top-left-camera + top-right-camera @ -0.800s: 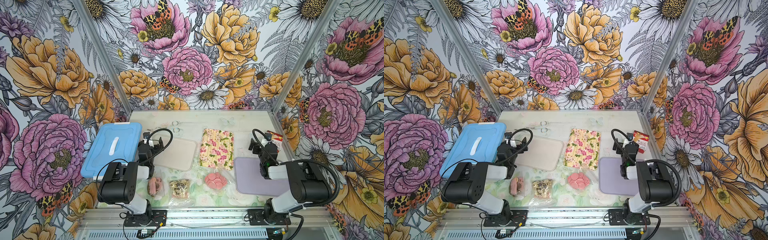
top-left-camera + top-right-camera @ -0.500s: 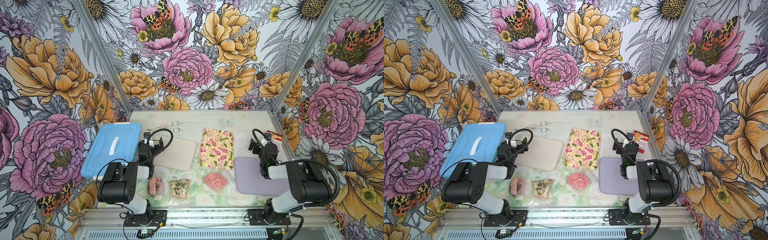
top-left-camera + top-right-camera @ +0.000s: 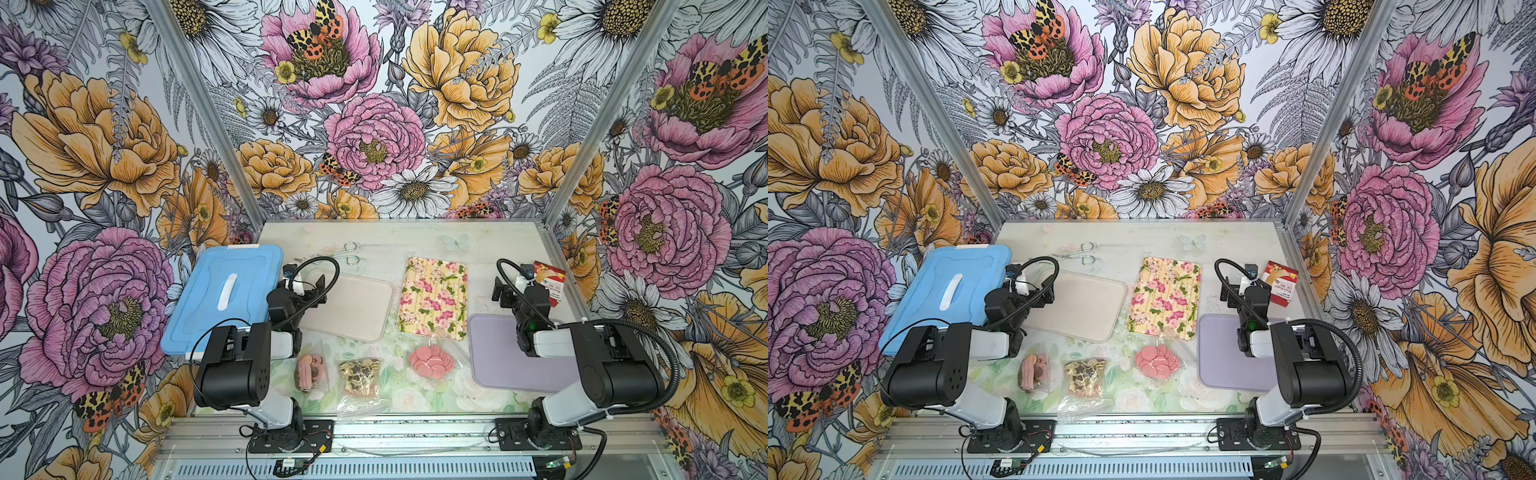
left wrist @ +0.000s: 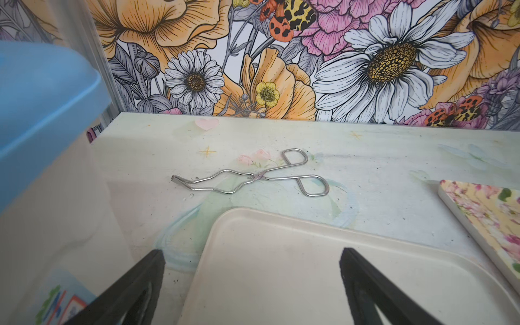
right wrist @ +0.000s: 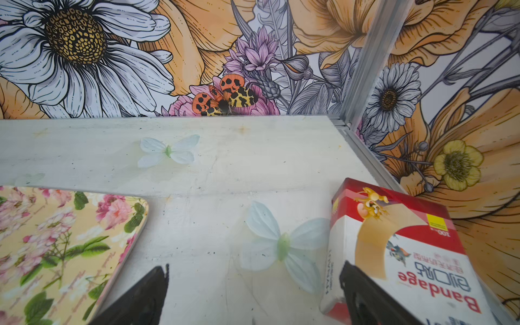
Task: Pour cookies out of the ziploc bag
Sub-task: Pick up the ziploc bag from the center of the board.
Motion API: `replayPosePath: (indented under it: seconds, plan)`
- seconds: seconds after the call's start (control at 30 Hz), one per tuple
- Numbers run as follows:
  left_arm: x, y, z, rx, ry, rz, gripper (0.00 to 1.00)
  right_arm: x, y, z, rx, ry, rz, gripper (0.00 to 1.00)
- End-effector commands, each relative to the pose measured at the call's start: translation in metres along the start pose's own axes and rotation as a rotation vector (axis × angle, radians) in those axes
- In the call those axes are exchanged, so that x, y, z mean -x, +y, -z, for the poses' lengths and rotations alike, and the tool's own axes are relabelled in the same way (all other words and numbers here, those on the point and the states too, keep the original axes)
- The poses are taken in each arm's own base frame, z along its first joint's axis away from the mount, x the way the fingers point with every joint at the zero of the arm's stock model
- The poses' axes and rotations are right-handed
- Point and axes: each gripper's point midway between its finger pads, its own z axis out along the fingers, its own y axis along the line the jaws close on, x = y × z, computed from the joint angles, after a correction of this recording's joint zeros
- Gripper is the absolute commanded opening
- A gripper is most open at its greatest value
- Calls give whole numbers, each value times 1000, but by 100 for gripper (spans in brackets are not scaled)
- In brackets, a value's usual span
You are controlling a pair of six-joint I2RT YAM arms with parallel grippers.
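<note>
Grasping is not yet starting: the left gripper (image 4: 250, 253), over the beige tray (image 4: 281, 281), and the right gripper (image 5: 253, 266), beside the box (image 5: 394, 253), are gaping wide, holding nothing. The cookies (image 3: 432, 360) are lying bagged at the near edge of the table (image 3: 478, 249); the next move is calling for reaching back and pinching a bag (image 3: 359, 376)

We get bright, even light that seems to come from above, so shadows on the worktop (image 3: 478, 249) are soft and faint. Only the clear bag (image 3: 361, 405) shows a bit of white shine. Both top views are sharp, with the walls bowing out at the edges. Up close, the blue lid (image 4: 42, 112) and the left gripper (image 4: 251, 250) and right gripper (image 5: 254, 264) look blurry, but the tongs (image 4: 250, 177) are crisp.
</note>
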Motion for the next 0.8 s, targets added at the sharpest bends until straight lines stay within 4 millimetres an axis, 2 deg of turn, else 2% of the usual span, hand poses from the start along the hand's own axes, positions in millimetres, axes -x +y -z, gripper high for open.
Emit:
replayPosePath:
  seconds: [0.0, 0.07, 0.13, 0.2, 0.27, 0.33, 0.37, 0.47, 0.63, 0.7, 0.77]
  plan:
    - [15, -6, 4, -20, -32, -12, 99, 37, 5, 20, -21, -83, 49, 92]
    - [23, -20, 4, 13, 16, -90, 99, 58, 25, 33, -47, -123, 147, 90]
    - [28, -50, 1, 29, 64, -238, 99, 83, 49, 48, -9, -177, 153, 91]
    - [35, -74, -1, 62, 92, -348, 99, 96, 58, 53, 30, -130, 92, 91]
    - [42, -96, 2, 55, 113, -345, 95, 97, 66, 55, 71, -22, 8, 89]
    - [44, -131, 12, -29, 103, -326, 93, 89, 81, 57, 149, 90, -73, 86]
    - [43, -141, 16, -50, 107, -322, 92, 83, 85, 59, 175, 138, -104, 83]
    - [35, -186, 36, -157, 172, -340, 88, 59, 96, 66, 230, 247, -208, 81]
    - [33, -264, 85, -388, 257, -385, 84, 31, 125, 78, 379, 364, -368, 76]
    - [25, -284, 95, -430, 286, -412, 83, 23, 131, 81, 412, 397, -395, 75]
    - [15, -298, 100, -444, 274, -439, 82, 23, 150, 91, 512, 415, -422, 71]
